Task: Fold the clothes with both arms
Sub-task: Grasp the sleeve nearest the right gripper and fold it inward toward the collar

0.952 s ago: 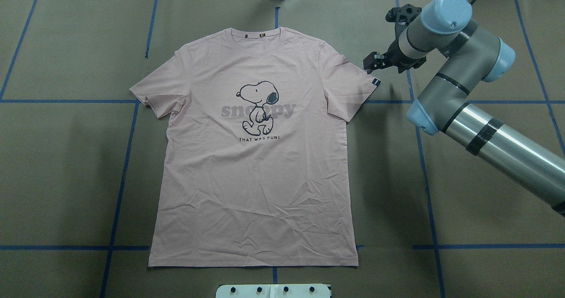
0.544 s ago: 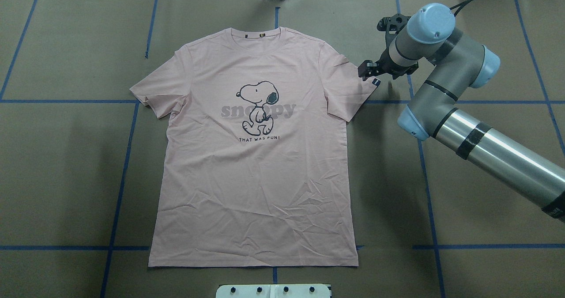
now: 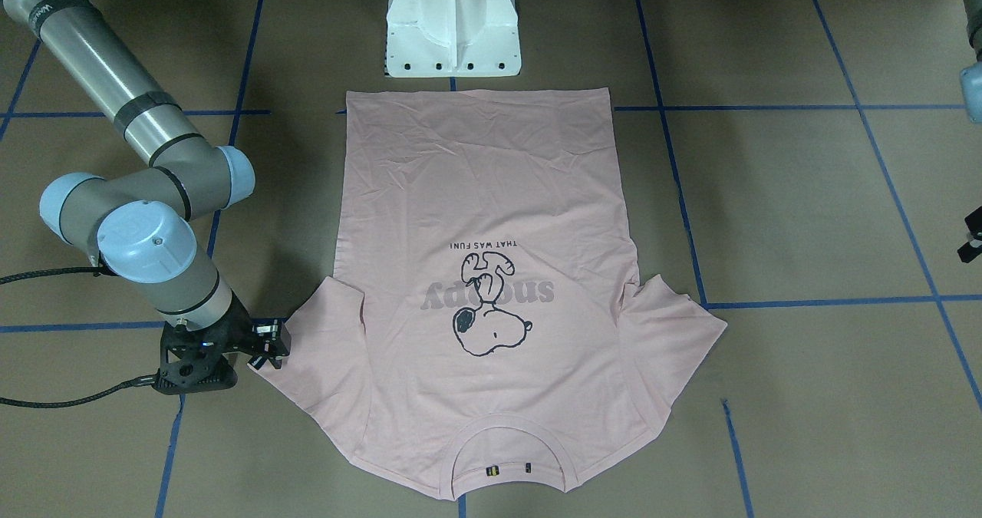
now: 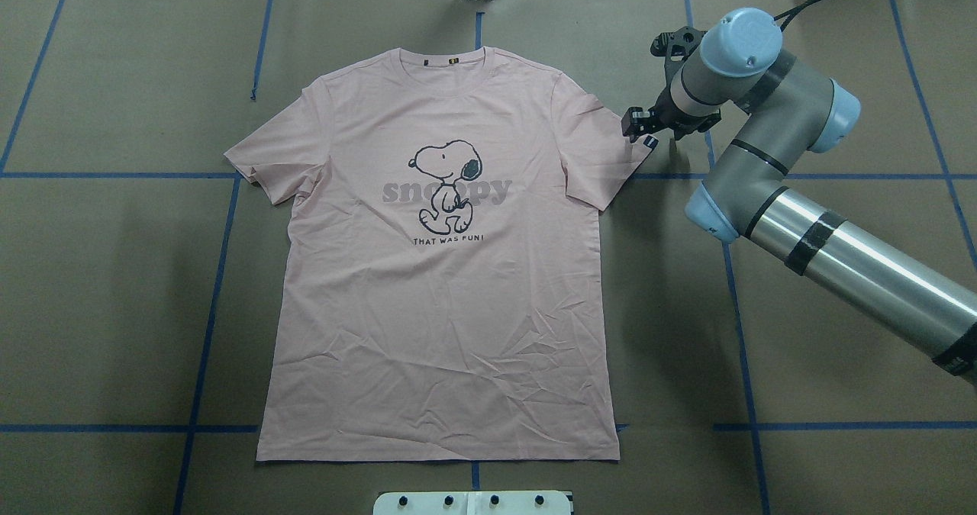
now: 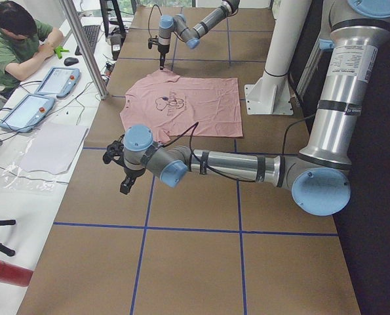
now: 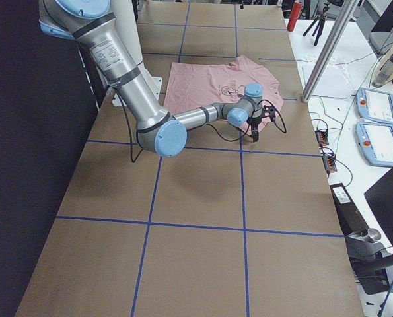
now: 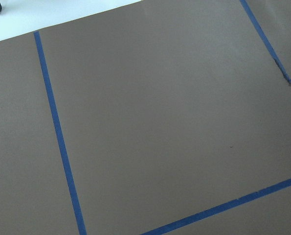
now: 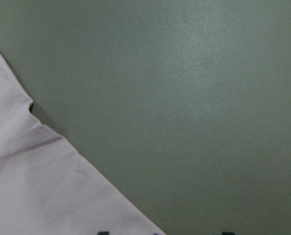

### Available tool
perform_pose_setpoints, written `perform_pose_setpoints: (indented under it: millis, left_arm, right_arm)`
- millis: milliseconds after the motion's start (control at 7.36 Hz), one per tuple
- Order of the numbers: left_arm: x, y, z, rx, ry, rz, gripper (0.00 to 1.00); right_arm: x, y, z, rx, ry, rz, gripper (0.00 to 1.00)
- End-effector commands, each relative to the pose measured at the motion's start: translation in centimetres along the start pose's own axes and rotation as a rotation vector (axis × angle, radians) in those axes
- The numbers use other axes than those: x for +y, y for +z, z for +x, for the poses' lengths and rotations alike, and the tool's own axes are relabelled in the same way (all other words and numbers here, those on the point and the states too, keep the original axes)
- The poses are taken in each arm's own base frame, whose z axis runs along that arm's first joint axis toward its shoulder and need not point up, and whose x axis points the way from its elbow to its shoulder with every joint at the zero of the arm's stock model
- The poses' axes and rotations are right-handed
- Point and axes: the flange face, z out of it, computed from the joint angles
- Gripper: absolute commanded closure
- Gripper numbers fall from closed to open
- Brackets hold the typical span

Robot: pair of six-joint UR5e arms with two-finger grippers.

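We see the T-shirt (image 4: 443,309) as soft, matt pink cloth, finely creased toward the hem, its printed figure (image 4: 446,183) dark and flat. The table covering (image 4: 114,309) looks like dull brown paper, crossed by smooth blue tape (image 4: 209,324). The right arm (image 4: 862,278) has a shiny brushed-metal tube and pale blue plastic caps (image 4: 740,30); the right gripper (image 4: 640,127) is matt black.

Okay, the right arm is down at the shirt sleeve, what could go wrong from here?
The right gripper sits at the very edge of the sleeve of the pink Snoopy T-shirt, so it may pinch too little fabric and slip. The left gripper hangs far from the other sleeve; a one-sided lift would likely drag the shirt askew.
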Motion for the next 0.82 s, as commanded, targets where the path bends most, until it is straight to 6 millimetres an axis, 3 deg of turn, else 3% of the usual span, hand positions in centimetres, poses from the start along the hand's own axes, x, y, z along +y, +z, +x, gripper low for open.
perform_pose_setpoints:
  millis: [0, 136, 272, 408, 680]
  left_arm:
    - [0.0, 0.0, 0.0, 0.0, -0.001, 0.0, 0.0]
    - [0.1, 0.1, -0.1, 0.0, -0.003, -0.002, 0.0]
    - [0.1, 0.1, -0.1, 0.0, -0.003, -0.002, 0.0]
    - [0.1, 0.2, -0.2, -0.001, -0.005, -0.004, 0.0]
    - [0.2, 0.4, -0.4, -0.002, -0.008, -0.008, 0.0]
  right_arm:
    - [0.1, 0.2, -0.2, 0.001, -0.003, -0.003, 0.53]
    - [0.1, 0.2, -0.2, 0.0, -0.004, -0.004, 0.76]
    - [0.2, 0.2, -0.3, -0.001, -0.006, -0.005, 0.93]
    - [-0.1, -0.1, -0.6, -0.005, -0.016, -0.001, 1.0]
    - [-0.5, -1.5, -2.3, -0.038, -0.035, 0.012, 1.0]
